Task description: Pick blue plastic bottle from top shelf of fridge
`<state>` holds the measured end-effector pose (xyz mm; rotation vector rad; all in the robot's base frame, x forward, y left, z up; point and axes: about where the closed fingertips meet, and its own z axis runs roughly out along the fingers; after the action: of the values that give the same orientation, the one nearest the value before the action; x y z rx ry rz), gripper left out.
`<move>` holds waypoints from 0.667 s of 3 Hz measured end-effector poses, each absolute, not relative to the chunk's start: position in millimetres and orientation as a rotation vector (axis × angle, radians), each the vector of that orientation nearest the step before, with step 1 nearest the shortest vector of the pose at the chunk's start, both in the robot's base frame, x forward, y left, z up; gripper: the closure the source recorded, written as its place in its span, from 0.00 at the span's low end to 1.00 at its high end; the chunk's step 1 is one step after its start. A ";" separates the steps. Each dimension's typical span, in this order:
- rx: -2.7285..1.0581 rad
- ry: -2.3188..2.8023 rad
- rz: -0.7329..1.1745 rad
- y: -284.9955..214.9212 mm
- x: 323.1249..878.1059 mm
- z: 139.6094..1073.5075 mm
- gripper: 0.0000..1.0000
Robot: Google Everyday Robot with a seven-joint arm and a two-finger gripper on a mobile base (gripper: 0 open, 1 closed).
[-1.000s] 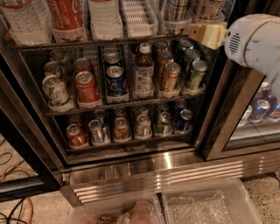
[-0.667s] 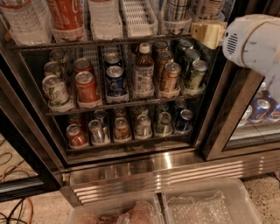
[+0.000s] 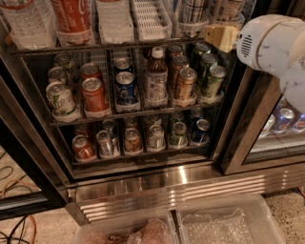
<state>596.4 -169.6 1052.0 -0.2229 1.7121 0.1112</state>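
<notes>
White and rounded, the arm housing (image 3: 274, 45) had edged slightly left over the last second. That carried the tan gripper (image 3: 220, 37) a little further toward the open front of the fridge (image 3: 238, 138), at the right end of the top shelf (image 3: 109, 46). Whether the gripper was open or closed could not be told, and nothing showed in its hold. The move read as a slow approach, with the grasp not yet made.

Bottles on that shelf stood in white slotted plastic lane trays, 1 lane (image 3: 150, 19) empty, and all were cut off by the upper edge. The blue plastic bottle could not be singled out with certainty. A dark, striped bottle base (image 3: 193, 12) just left of the gripper seemed the likeliest candidate.

Below, 2 dark wire racks held rows of glossy metal cans (image 3: 95, 95) and 1 white-capped bottle (image 3: 156, 78). The fridge base was ribbed stainless steel, brightly reflective. Nearest, 2 clear plastic bins (image 3: 224, 224) sat on the speckled floor.
</notes>
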 end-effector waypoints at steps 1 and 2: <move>-0.214 1.708 0.095 -176.9 608.6 1056.0 0.27; -0.213 1.699 0.085 -178.1 618.8 1060.9 0.27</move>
<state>618.8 -178.1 1060.9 -0.2126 1.6986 0.0855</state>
